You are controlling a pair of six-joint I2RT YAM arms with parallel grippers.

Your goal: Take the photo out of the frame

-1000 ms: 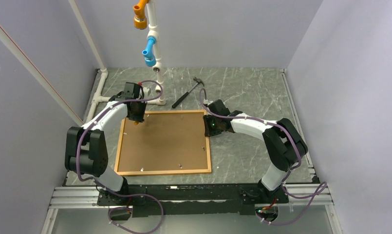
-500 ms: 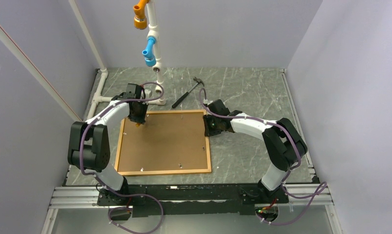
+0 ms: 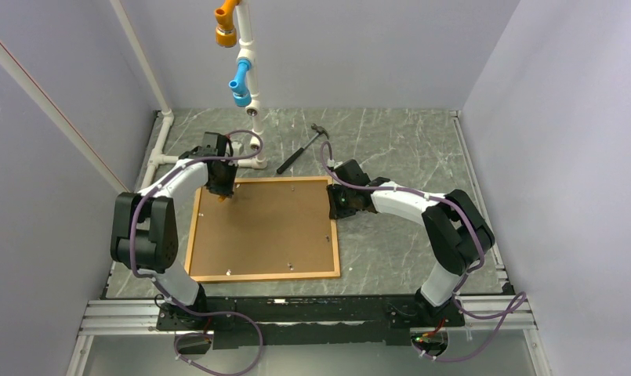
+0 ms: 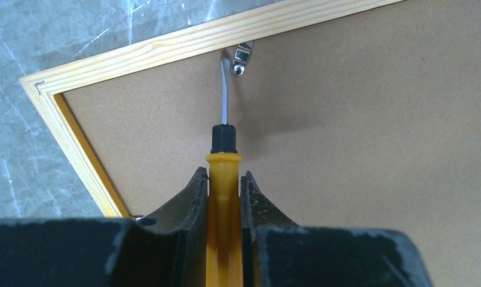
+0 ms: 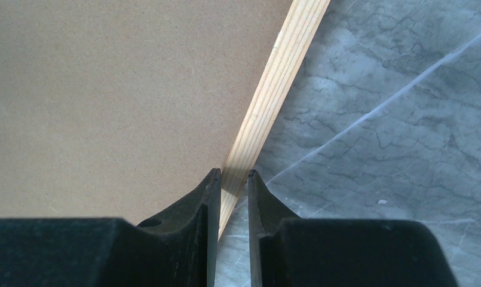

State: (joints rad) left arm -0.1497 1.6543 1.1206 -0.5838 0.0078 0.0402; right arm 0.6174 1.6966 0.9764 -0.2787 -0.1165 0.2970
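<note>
The left pincer [image 4: 224, 179] is clamped on the yellow handle of a screwdriver [image 4: 225, 95], whose thin blade runs straight out from the fingers toward the frame's far rail. The blade tip sits at the seam where the frame [image 4: 166, 45] meets the brown board back, just to the left of a small metal clip [image 4: 242, 57]. Whether tip and clip touch cannot be told. The clip's long axis leans toward the far rail, so my guess is that the coming move pushes sideways from the tip, swinging the clip off the board. The photo [image 4: 357, 155] lies face down inside the frame, board side up, flat on the table [image 4: 23, 149]. At the frame's right rail, the right pincer [image 5: 230, 176] is closed across the wooden strip, one finger on the board side and one outside, and looks to be pinning the frame in place. The left arm is nearer the clip.
</note>
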